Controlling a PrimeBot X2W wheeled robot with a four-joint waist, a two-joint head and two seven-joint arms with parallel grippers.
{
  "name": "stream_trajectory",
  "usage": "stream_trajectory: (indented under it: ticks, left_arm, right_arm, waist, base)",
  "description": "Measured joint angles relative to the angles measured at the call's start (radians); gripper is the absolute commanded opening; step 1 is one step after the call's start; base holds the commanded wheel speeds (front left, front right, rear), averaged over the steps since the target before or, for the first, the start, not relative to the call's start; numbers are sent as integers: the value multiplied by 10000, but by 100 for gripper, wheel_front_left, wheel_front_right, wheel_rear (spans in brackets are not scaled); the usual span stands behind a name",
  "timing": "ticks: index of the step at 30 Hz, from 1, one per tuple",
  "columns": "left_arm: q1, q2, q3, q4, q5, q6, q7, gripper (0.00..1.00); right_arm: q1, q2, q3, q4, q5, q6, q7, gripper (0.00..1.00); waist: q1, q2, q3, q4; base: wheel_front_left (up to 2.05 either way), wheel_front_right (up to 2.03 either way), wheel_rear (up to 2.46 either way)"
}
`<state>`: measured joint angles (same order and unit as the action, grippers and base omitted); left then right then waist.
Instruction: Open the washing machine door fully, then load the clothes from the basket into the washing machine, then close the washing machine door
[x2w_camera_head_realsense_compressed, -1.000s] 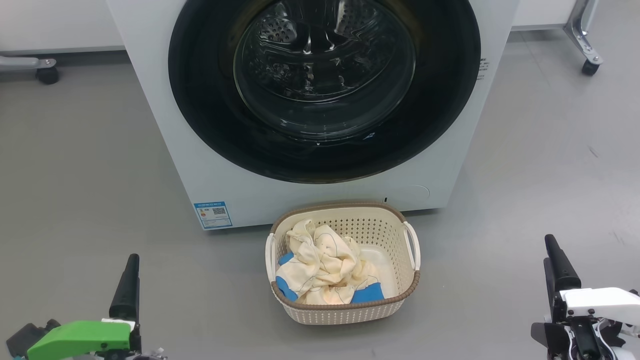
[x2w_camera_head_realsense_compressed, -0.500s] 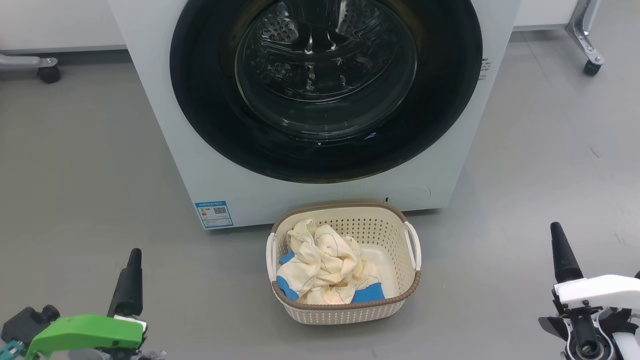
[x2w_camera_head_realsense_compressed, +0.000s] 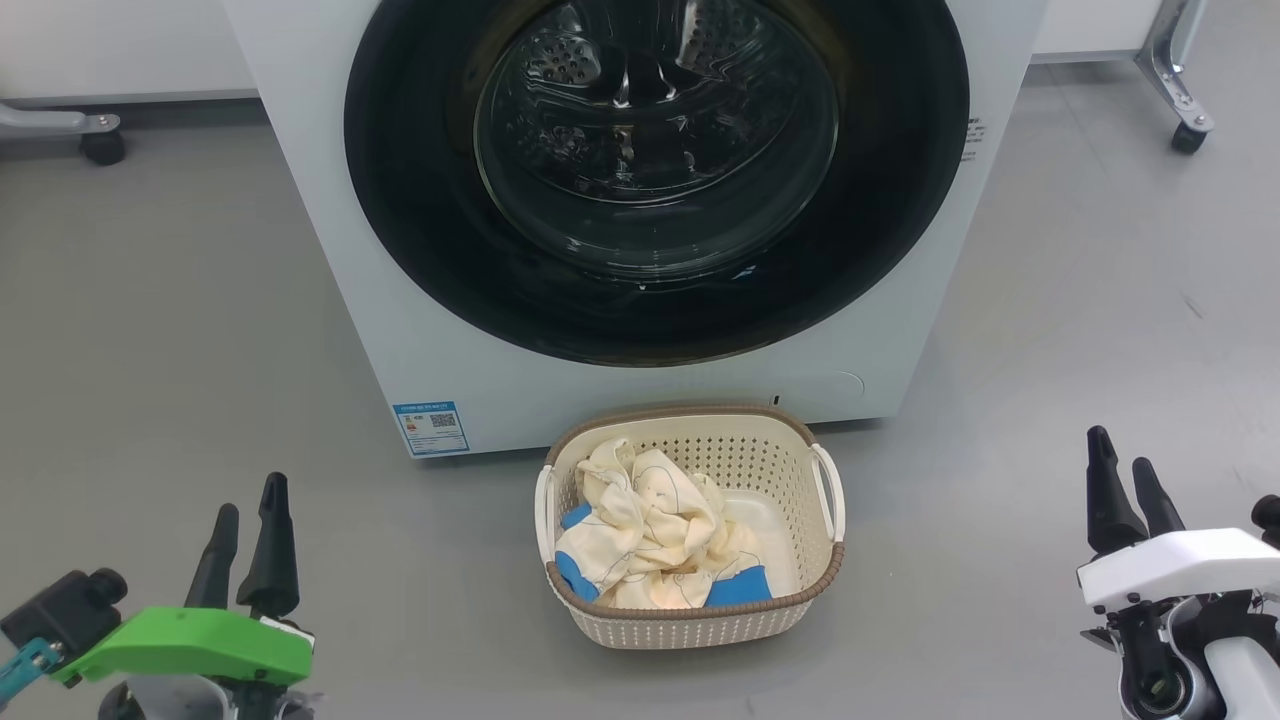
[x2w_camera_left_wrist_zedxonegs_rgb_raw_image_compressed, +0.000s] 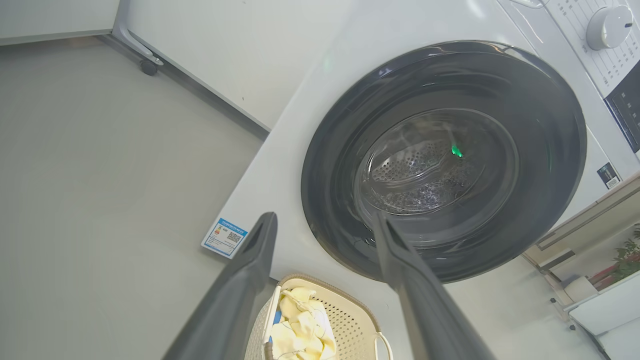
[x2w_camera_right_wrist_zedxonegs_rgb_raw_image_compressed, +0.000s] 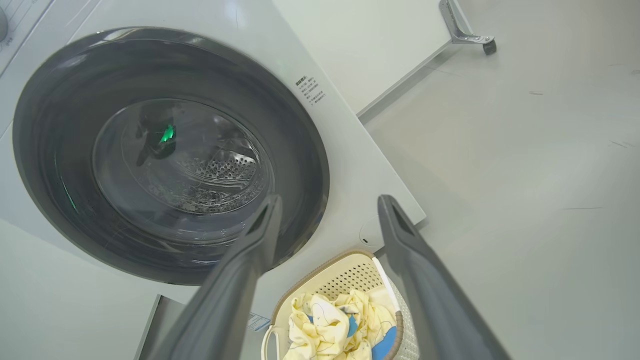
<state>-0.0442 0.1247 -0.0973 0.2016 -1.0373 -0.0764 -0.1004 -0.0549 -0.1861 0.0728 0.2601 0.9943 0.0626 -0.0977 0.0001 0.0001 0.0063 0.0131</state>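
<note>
The washing machine door (x2w_camera_head_realsense_compressed: 655, 170) sits shut against the front of the washing machine (x2w_camera_head_realsense_compressed: 330, 250), at 12 o'clock in the head view. Its glossy black rim rings a clear glass bowl, through which the perforated steel drum shows. Off the door's 7 o'clock edge, low on the white front, is a blue label sticker (x2w_camera_head_realsense_compressed: 432, 428). Directly below the door, at its 6 o'clock, the basket (x2w_camera_head_realsense_compressed: 690, 625) stands on the grey floor (x2w_camera_head_realsense_compressed: 150, 330) just in front of the machine. Whether it touches the machine cannot be told. The clothes (x2w_camera_head_realsense_compressed: 645, 540) lie bunched inside the basket, heaped toward its 9 o'clock side. They are cream-yellow with thin dark lines and blue patches, and a bare patch of the basket's bottom shows at 3 o'clock. The left gripper (x2w_camera_head_realsense_compressed: 250, 497) is at 7 o'clock in the head view, well apart from the basket, with its two dark fingers spread and nothing between them. The right gripper (x2w_camera_head_realsense_compressed: 1120, 450) is at 4 o'clock, also well clear of the basket, its fingers parted and empty. Both wrist views look between the spread fingers at the closed door and the basket beneath it. Caster wheels stand on the floor at 10 o'clock (x2w_camera_head_realsense_compressed: 103, 148) and 2 o'clock (x2w_camera_head_realsense_compressed: 1187, 138).
</note>
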Motion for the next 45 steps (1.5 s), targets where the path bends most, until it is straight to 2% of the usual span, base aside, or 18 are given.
stream_trajectory:
  ticks: [4,10,19,45]
  left_arm:
    - [-5,90,-69,-167,926,117,-155,100]
    - [-4,173,-320,-276,2313,447,-347,100]
    - [-2,165,-633,-426,3875,667,-652,100]
    - [22,123,-1058,-188,7217,1156,-1448,100]
  right_arm:
    - [-2,-100,196,0,-752,-148,-125,100]
    - [-47,-345,660,81,-2113,-577,-326,100]
    - [-205,-437,1137,230,-3532,-918,-637,100]
    - [-479,-658,2107,372,-6790,-1526,-1465,100]
  waist:
    - [0,0,1,10]
    - [0,0,-14,31]
    - [-1,0,-51,61]
    - [-1,0,-107,67]
  base:
    - [0,0,0]
    - [0,0,0]
    - [0,0,0]
    - [0,0,0]
